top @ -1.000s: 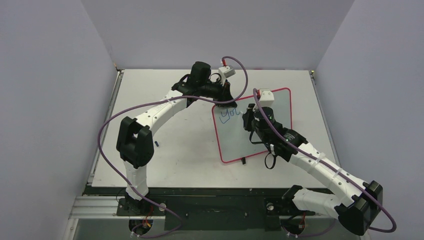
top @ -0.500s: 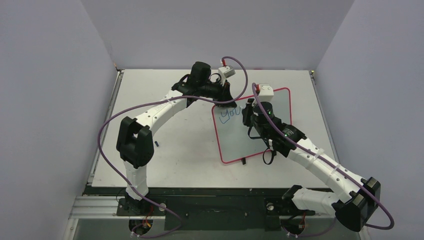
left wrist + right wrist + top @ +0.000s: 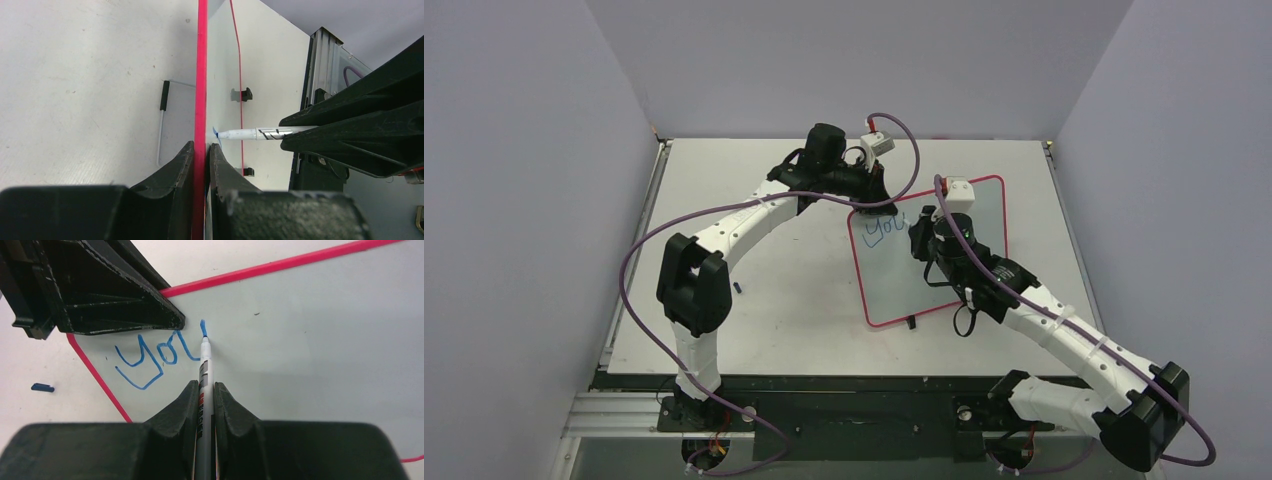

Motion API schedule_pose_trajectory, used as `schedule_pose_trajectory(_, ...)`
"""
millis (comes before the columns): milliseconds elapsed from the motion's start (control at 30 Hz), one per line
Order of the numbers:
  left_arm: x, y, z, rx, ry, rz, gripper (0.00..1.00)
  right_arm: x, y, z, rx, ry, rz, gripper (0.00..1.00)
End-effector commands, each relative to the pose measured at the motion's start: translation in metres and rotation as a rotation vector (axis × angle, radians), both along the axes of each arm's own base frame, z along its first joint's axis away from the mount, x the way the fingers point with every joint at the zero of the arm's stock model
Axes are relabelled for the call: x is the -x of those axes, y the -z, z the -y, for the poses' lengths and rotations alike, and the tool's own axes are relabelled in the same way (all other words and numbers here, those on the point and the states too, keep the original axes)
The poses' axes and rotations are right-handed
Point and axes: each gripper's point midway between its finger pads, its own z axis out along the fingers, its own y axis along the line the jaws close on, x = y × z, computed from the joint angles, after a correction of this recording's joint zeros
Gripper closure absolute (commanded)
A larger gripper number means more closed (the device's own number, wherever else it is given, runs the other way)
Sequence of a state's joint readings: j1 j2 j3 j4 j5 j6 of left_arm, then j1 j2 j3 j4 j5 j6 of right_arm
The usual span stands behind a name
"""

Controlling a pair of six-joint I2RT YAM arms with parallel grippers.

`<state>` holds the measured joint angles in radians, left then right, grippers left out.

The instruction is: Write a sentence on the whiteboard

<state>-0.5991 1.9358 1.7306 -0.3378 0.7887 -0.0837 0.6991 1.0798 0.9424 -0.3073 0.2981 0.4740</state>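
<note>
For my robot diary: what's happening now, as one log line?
left gripper: shut on white pink-framed whiteboard | right gripper: shut on white marker pen | tip: on board | blue lettering: "You" only

From my end the whiteboard (image 3: 310, 340) looks glossy and smooth, its pink frame (image 3: 201, 75) plasticky; the table (image 3: 75, 75) is matt, faintly grainy.

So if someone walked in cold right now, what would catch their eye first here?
Probably the blue handwritten lettering, "Yo" plus a started stroke, in the far left corner of the glossy white board with the pink-red frame, right of mid-table. Next, the right pincer shut on a slim white marker pen, its blue tip at the board beside the letters. Then the left pincer, clamped on the board's frame near that corner.
</note>
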Motion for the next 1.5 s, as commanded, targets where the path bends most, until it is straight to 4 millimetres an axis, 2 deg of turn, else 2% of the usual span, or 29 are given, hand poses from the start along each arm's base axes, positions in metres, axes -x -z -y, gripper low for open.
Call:
schedule_pose_trajectory(0, 0.028, -0.017, 0.01, 0.015, 0.1, 0.044, 1.0, 0.006, 0.015, 0.004, -0.016, 0.004, -0.03, 1.0)
schedule_pose_trajectory(200, 0.028, -0.017, 0.01, 0.015, 0.099, 0.046, 1.0, 0.011, 0.023, 0.01, -0.007, 0.015, -0.044, 1.0)
schedule_pose_trajectory(433, 0.028, -0.018, 0.009, 0.015, 0.098, 0.047, 1.0, 0.013, 0.017, 0.018, 0.008, 0.035, -0.033, 1.0)
schedule_pose_trajectory(600, 0.028, -0.018, 0.009, 0.014, 0.097, 0.047, 1.0, 0.013, -0.002, 0.022, 0.004, 0.049, -0.005, 1.0)
schedule_pose_trajectory(833, 0.029, -0.017, 0.009, 0.009, 0.097, 0.048, 1.0, 0.016, -0.042, 0.025, -0.065, 0.053, 0.066, 1.0)
schedule_pose_trajectory(1000, 0.028, -0.018, 0.009, 0.009, 0.097, 0.049, 1.0, 0.011, -0.062, 0.027, -0.093, 0.075, 0.116, 1.0)
schedule_pose_trajectory(1167, 0.029, -0.018, 0.008, 0.009, 0.098, 0.05, 1.0, 0.001, -0.066, 0.027, -0.092, 0.087, 0.128, 1.0)
schedule_pose_trajectory(1467, 0.029, -0.018, 0.008, 0.006, 0.099, 0.048, 1.0, -0.016, -0.061, 0.018, -0.12, 0.085, 0.122, 1.0)
